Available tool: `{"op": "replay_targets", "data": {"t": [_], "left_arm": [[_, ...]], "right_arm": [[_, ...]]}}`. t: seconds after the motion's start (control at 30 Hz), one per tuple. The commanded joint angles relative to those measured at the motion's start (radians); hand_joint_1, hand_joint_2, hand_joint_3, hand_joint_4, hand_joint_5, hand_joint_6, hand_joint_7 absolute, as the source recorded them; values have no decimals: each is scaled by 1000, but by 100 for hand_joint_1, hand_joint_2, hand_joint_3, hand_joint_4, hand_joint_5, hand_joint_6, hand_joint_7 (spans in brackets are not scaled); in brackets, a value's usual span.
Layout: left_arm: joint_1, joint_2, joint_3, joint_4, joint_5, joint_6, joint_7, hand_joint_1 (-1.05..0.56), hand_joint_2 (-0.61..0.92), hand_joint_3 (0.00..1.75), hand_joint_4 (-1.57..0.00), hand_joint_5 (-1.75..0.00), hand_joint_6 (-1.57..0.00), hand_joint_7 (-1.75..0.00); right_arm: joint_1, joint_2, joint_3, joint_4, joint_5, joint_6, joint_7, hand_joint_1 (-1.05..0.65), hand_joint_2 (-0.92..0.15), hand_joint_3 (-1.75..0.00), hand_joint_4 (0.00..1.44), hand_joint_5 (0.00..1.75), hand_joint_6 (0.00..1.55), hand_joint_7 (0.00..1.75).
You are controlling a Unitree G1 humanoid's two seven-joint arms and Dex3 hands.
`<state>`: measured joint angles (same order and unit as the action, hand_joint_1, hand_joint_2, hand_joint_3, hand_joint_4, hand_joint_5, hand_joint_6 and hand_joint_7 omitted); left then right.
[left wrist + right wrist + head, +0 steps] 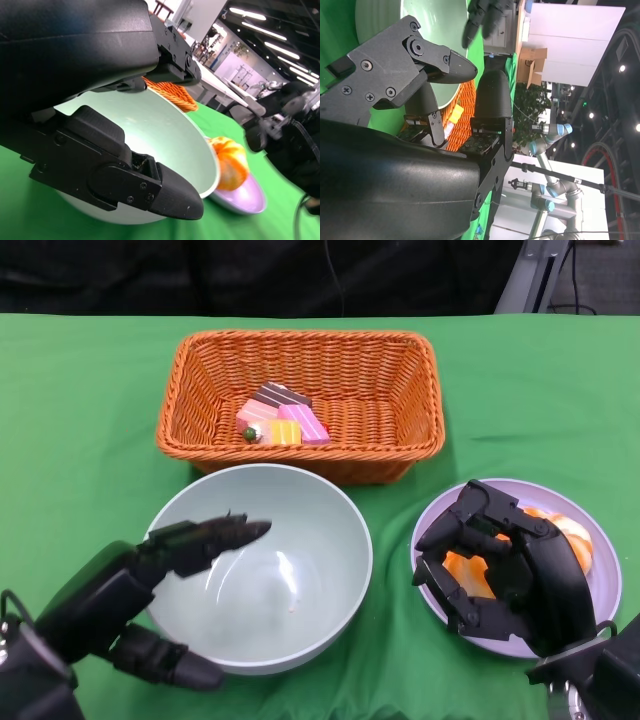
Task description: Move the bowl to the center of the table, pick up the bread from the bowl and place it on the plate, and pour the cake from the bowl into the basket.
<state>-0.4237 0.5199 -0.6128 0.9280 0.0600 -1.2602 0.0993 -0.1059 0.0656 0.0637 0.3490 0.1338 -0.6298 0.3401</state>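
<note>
Pale green round bowl (262, 565) upright on green-covered bench (80, 400), near middle, just in front of orange woven rectangular basket (300, 400); bowl interior bare

Pink, brown and yellow cake pieces (281, 416) lying inside basket, toward its left half

Orange bread roll (560, 540) resting on round lilac plate (600, 590), to right of bowl, plate and bowl close but apart

Left hand (185, 570) at bowl's left rim: upper fingers stretched out over the rim and above the interior, thumb low along the outer wall; left wrist view puts bowl wall (170, 130) between the two; contact with rim not clear, grip cannot be told

Right hand (500, 560) above plate, partly covering bread; fingers curved, bread seen between them, hand nearly shut; contact with bread not discernible

Right wrist view: right hand's fingers (492, 100) slightly apart, bowl (435, 30) and strip of basket (462, 115) beyond
</note>
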Motion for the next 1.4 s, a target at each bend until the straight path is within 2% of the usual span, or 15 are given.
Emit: {"op": "replay_targets", "data": {"t": [0.03, 0.17, 0.23, 0.3, 0.4, 0.53, 0.73, 0.97, 1.2, 1.23, 1.27, 1.3, 1.37, 1.4], "left_arm": [[79, 9, 57, -204, -391, 233, -368, -105, 92, 27, -21, -3, -23, -1], [113, -60, 169, -309, -582, 407, -543, -105, 92, 31, -37, -9, -30, -3], [130, -102, 236, -352, -628, 482, -602, -98, 92, 31, -46, -12, -34, -4], [145, -141, 298, -387, -643, 545, -643, -97, 92, 30, -49, -13, -36, -4], [156, -216, 385, -428, -666, 628, -678, -84, 92, 23, -60, -16, -45, -6], [151, -302, 482, -424, -646, 650, -706, -67, 92, 20, -68, -18, -55, -7], [136, -398, 582, -434, -615, 674, -706, -51, 92, 16, -77, -20, -67, -8], [131, -458, 646, -423, -521, 652, -677, -45, 92, 17, -89, -25, -81, -11], [130, -501, 687, -396, -509, 660, -710, -32, 92, 20, -101, -35, -100, -15], [131, -506, 689, -395, -509, 662, -714, -21, 92, 30, -101, -51, -108, -23], [132, -509, 691, -395, -503, 663, -711, -12, 92, 40, -91, -90, -109, -41], [133, -510, 692, -394, -497, 666, -710, -9, 92, 43, -85, -109, -104, -59], [137, -507, 692, -396, -479, 673, -708, -6, 91, 46, -81, -131, -95, -84], [140, -501, 689, -393, -461, 668, -709, -5, 87, 55, -79, -144, -89, -102]], "right_arm": [[-5, -11, -5, -1, 0, -10, -3, -22, -51, -94, 73, 155, 65, 132], [-3, -12, -5, -5, 10, -4, 3, -21, -50, -94, 73, 155, 65, 133], [-4, -13, -6, -1, 12, -10, 6, -21, -50, -95, 73, 156, 65, 133], [-3, -13, -7, 0, 14, -12, 9, -21, -50, -95, 73, 156, 65, 133], [3, -13, -6, -8, 18, -9, 14, -20, -50, -96, 73, 156, 65, 133], [12, -10, -4, -23, 15, -2, 12, -21, -50, -95, 72, 156, 65, 132], [23, -12, 1, -40, 17, 7, 18, -23, -53, -90, 71, 157, 64, 131], [28, -12, 7, -48, 17, 3, 23, -23, -51, -94, 72, 157, 64, 134], [45, -14, 11, -77, 20, 22, 30, -24, -50, -94, 72, 158, 64, 135], [46, -14, 12, -77, 22, 21, 32, -24, -51, -94, 72, 158, 64, 135], [48, -13, 13, -80, 25, 23, 35, -24, -51, -94, 72, 158, 64, 135], [49, -13, 14, -81, 22, 21, 34, -24, -51, -94, 73, 158, 64, 135], [52, -13, 17, -84, 17, 20, 34, -24, -51, -94, 73, 158, 65, 135], [54, -14, 20, -84, 15, 18, 34, -25, -51, -94, 73, 157, 65, 135]]}}
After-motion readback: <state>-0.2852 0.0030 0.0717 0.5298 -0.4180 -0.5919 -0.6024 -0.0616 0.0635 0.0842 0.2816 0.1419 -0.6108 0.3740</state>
